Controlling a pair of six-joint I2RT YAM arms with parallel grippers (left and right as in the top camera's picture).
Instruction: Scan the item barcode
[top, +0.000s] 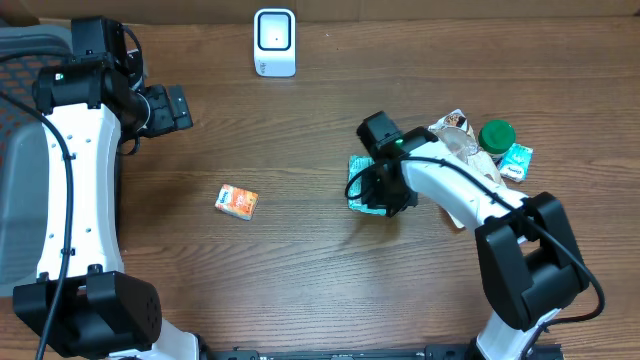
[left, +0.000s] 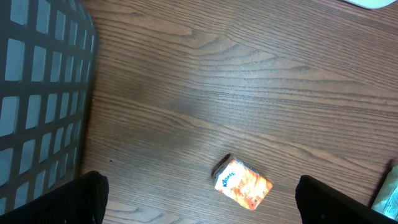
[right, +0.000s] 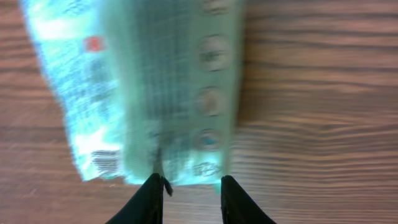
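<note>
- The right gripper (right: 189, 186) has its fingers drawn close, partly open at an edge of the teal packet (right: 155, 93). The packet sits right of centre on the counter (top: 300, 270), just left of a small pile of goods.
- To do this step well, I judge the grip should be firm. Lift the floppy film clear, then turn its printed side towards the white scanner (top: 274, 42) at the far edge.
- The left gripper (top: 178, 107) stands wide apart and empty, far left beside the grey basket (left: 37, 93).
- Only the right wrist view shows a blurred striped patch, possibly the barcode.
- Only the overhead and left wrist views show the scanner.
- Only the left wrist view reads "Kleenex" on the orange pack (left: 244, 185).
</note>
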